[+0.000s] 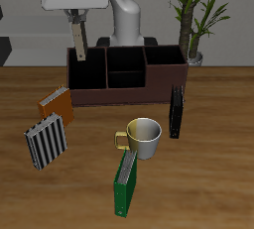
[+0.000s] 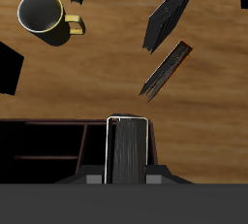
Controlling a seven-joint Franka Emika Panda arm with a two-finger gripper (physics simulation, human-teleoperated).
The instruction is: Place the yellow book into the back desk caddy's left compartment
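One yellow book [image 1: 76,41] upright | fingers [image 1: 72,19] clamped on it | above left compartment [image 1: 87,71] rim.

The Franka arm [image 1: 127,15] is standing upright at the back of the table with its wrist reaching sideways and pointing downward, and the gripper [image 1: 77,43] is hanging with its two fingers [image 1: 75,20] clamping the top edge of the yellow book [image 1: 78,45], holding it vertically.
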